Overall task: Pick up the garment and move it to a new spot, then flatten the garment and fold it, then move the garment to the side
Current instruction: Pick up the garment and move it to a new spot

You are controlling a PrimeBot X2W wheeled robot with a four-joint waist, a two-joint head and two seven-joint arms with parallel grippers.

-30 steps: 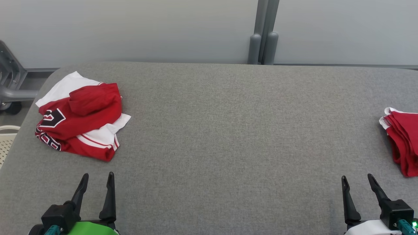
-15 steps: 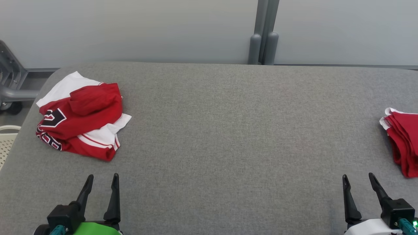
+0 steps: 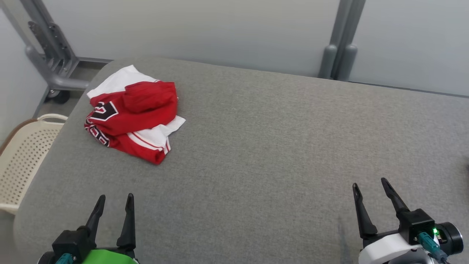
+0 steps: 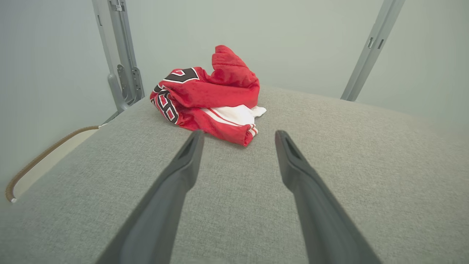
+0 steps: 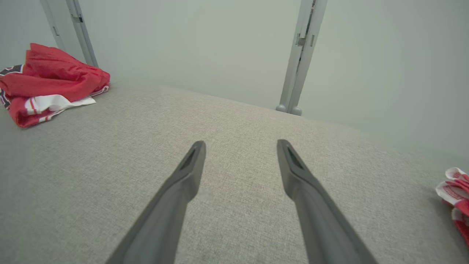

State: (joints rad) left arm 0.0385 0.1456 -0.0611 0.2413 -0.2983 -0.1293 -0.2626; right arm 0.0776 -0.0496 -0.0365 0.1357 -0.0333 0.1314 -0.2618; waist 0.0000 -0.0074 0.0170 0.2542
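Grey padded table spreads out ahead. Cream basket sits off its edge at nine o'clock. Red-and-white garment lies crumpled on the table at ten o'clock. Left gripper at seven, right gripper at five, both spread wide, holding nothing.
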